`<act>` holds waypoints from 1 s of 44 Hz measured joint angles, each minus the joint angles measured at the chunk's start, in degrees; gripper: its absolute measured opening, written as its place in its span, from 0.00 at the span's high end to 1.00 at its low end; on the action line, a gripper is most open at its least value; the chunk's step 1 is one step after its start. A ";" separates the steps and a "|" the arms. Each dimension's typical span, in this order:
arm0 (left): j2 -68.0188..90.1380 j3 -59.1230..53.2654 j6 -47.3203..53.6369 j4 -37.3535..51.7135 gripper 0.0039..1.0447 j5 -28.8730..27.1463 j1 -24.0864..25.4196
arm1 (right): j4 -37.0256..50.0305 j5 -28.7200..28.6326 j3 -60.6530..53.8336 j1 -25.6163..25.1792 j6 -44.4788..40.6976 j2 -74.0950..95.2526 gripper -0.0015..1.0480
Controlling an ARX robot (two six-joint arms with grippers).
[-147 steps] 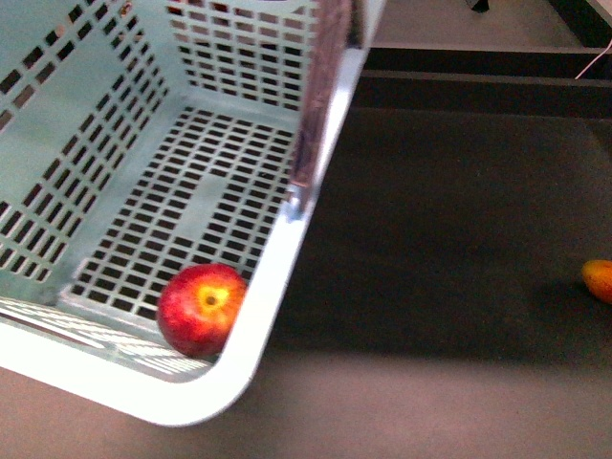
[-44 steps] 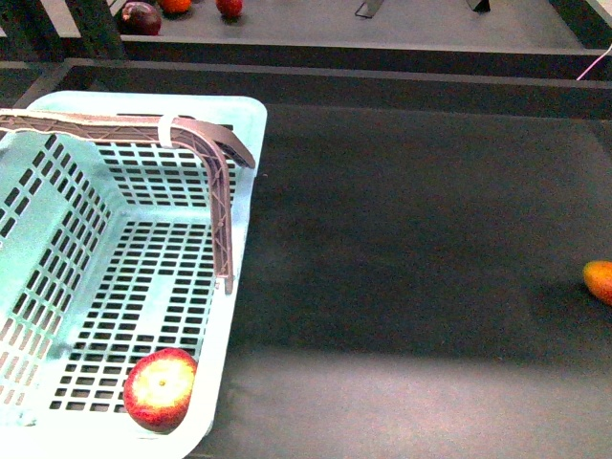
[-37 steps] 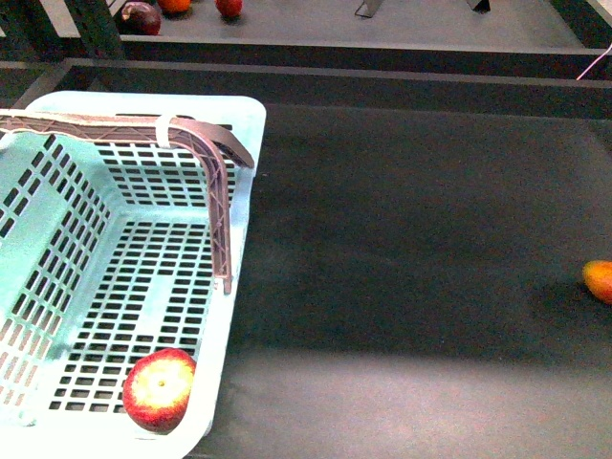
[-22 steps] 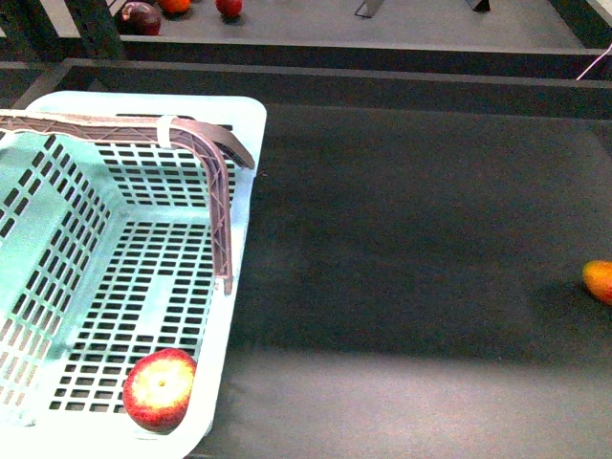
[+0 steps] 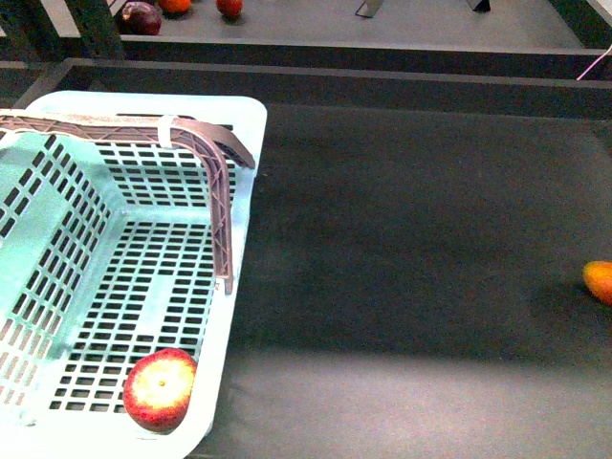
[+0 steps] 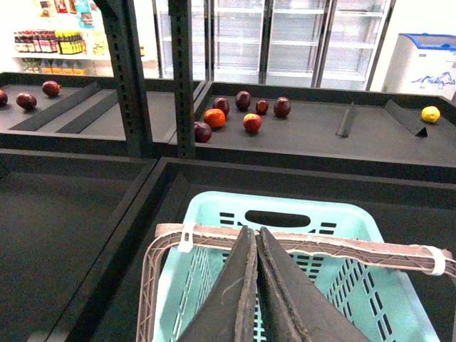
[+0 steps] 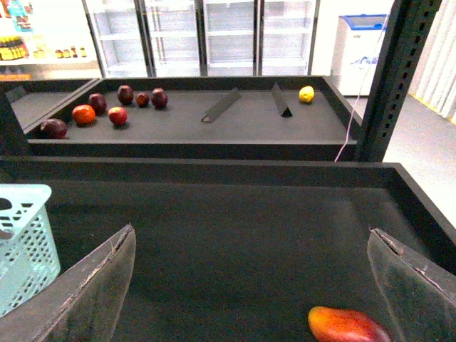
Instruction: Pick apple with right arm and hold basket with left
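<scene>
The light-turquoise basket stands at the left of the front view. Its grey-brown handle with a white band stands up across it. The red apple lies inside, in the near right corner against the wall. My left gripper is shut, and its tips lie over the handle above the basket. Nothing shows between its jaws. My right gripper is open and empty over the dark surface, and the basket's corner is off to one side. Neither gripper shows in the front view.
An oblong orange-yellow fruit lies at the far right of the dark shelf floor; it also shows near my right gripper. Several dark and red fruits lie on a raised shelf behind. A black upright post stands at the back left.
Over three seconds the basket went from raised and tilted close to the camera to standing lower and level, with the apple still in its near corner. Nothing has moved in the last second.
</scene>
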 joint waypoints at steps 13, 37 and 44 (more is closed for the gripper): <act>-9.03 0.00 0.00 -8.59 0.97 0.00 0.00 | 0.00 0.00 0.00 0.00 0.00 0.00 0.09; -19.54 0.00 0.00 -19.06 0.97 0.02 0.00 | 0.00 0.00 0.00 0.00 0.00 0.00 0.09; -28.81 0.00 0.02 -28.72 0.97 0.02 0.02 | 0.00 0.00 0.00 0.00 0.00 0.00 0.09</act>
